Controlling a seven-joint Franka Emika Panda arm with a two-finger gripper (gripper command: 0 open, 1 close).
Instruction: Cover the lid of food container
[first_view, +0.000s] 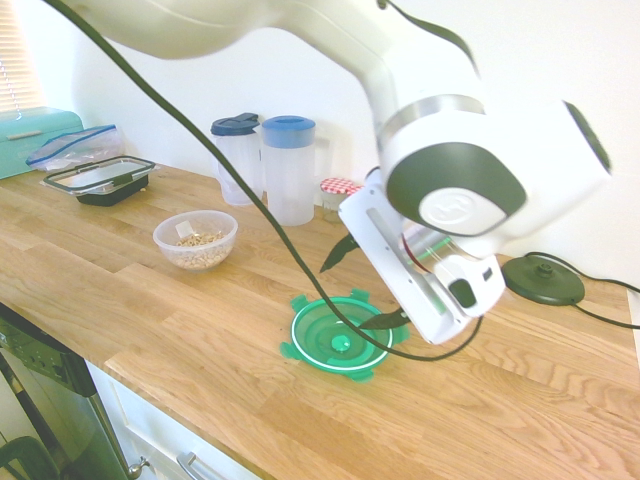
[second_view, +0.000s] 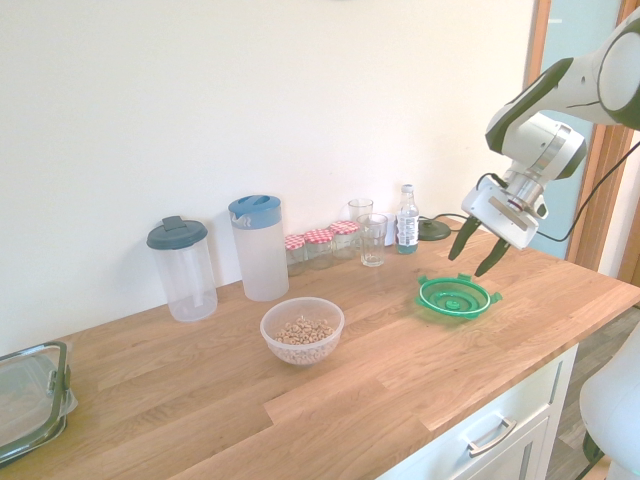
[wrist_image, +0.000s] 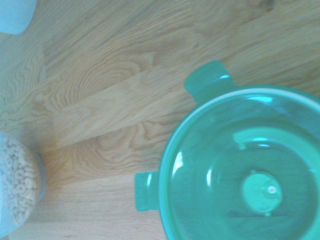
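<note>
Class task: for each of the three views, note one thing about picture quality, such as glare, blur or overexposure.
First exterior view: strong light washes the wall and the white arm nearly featureless. Second exterior view: evenly lit and sharp, with the open gripper above the green lid. Wrist view: soft focus throughout, with bright glare streaks on the lid and the cereal bowl blurred at the edge.

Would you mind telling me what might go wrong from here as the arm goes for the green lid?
1. The lid lies flat on the wooden counter; the open gripper, hovering tilted above its far edge, may only push it along.
2. Carrying it to the food container passes near the glasses and jars.
3. Set down off-centre, it could tip the container.
</note>
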